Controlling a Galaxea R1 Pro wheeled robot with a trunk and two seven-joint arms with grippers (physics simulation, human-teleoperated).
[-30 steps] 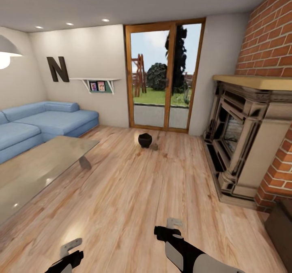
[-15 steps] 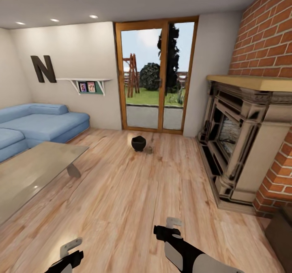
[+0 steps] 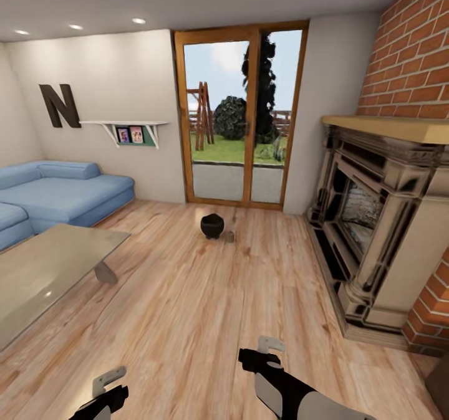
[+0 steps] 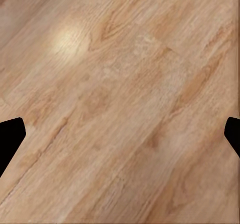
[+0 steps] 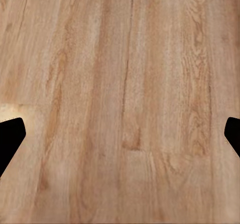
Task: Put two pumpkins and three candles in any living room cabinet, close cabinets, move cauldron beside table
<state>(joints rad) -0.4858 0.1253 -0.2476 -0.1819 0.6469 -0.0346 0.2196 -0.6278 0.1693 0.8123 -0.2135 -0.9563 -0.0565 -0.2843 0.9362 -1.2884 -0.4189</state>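
Observation:
The black cauldron (image 3: 212, 225) stands on the wood floor in front of the glass door, well ahead of me. A small beige-grey candle (image 3: 230, 236) sits just to its right. The glass-topped table (image 3: 43, 270) is at the left, about a metre from the cauldron. My left gripper (image 3: 107, 387) and right gripper (image 3: 265, 353) hang low at the near edge of the head view, far from both. In the wrist views the left gripper (image 4: 120, 139) and right gripper (image 5: 120, 139) are open over bare floorboards. The pumpkins are out of view.
A blue sofa (image 3: 59, 189) lines the left wall behind the table. A stone fireplace (image 3: 374, 220) juts out from the brick wall at the right. A dark-brown furniture corner (image 3: 441, 382) shows at the lower right edge; I cannot tell whether it is the cabinet.
The whole view has shifted: the camera has turned and moved, so the sofa and table slid left and the fireplace looms larger. Both grippers hold the same pose.

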